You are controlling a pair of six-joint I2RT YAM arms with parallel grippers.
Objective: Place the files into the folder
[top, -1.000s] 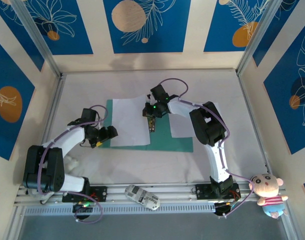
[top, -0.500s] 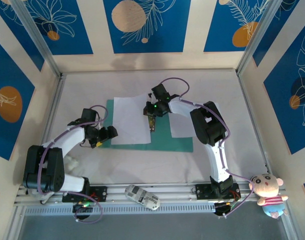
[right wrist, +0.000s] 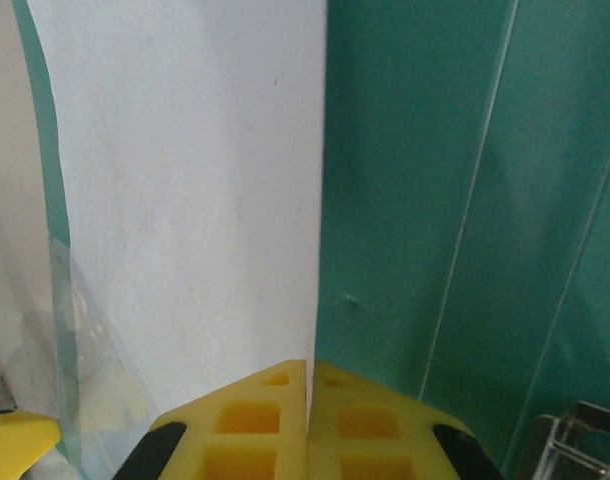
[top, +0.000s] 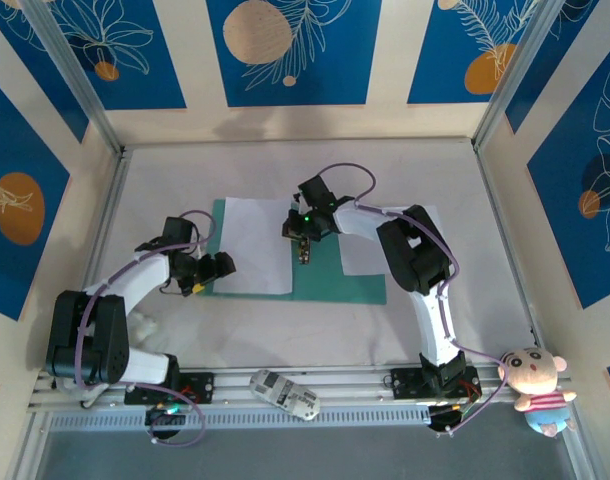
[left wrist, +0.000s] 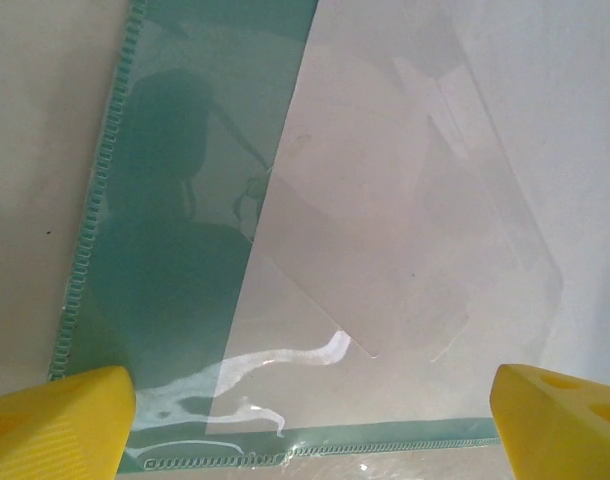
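1. Saw the sheet [top: 257, 245] slid leftward across the folder [top: 335, 285] over the last second; found its right edge drawn back from the spine, baring more teal on the right cover.
2. Saw the right tool [top: 303, 243] shifted with it, a little left and nearer; found its pads shut flat together on the sheet's right edge in the wrist view, the paper running into the seam between them.
3. Judged this as seating the sheet on the left cover; took the first file as nearly placed, not yet let go.
4. Found the left tool [top: 218, 267] unmoved, spread wide, gripping nothing, hovering over the folder's near left corner; noted a clear film [left wrist: 385, 260] over the paper in its wrist view; could not tell whether part of the folder.
5. Found the folder lying open and flat on the tabletop [top: 435, 180], carrying that one sheet on the left cover, teal margins showing along the left and near edges.
6. Found the second sheet [top: 357, 250] lying across the folder's right edge, part on the cover and part on the tabletop, partly hidden by the right arm [top: 415, 255]; touched by neither tool; counted it as still to go in.
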